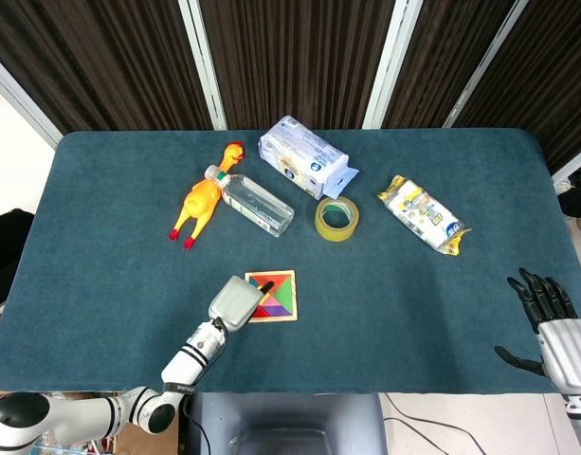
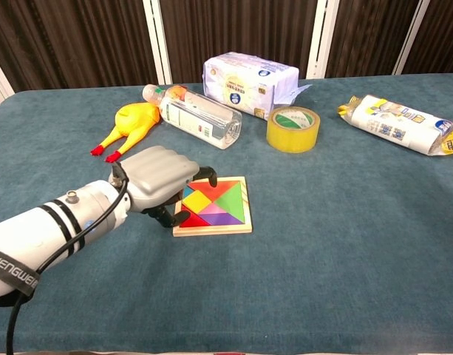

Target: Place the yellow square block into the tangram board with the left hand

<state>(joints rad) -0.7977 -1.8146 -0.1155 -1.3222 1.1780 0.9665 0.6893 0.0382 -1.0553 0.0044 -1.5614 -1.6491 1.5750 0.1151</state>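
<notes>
The wooden tangram board (image 2: 213, 229) lies in the near middle of the table, also seen in the head view (image 1: 282, 316). The yellow square block (image 2: 196, 201) sits flat in the board's left part among the coloured pieces. My left hand (image 2: 156, 181) hovers at the board's left edge, with its curled fingers (image 2: 208, 174) and thumb standing on either side of the block without clearly touching it. In the head view my left hand (image 1: 235, 301) covers the board's left side. My right hand (image 1: 546, 318) hovers open at the table's near right edge.
At the back stand a rubber chicken (image 2: 134, 122), a clear bottle (image 2: 196, 115), a tissue pack (image 2: 248, 83), a yellow tape roll (image 2: 293, 128) and a snack bag (image 2: 400, 122).
</notes>
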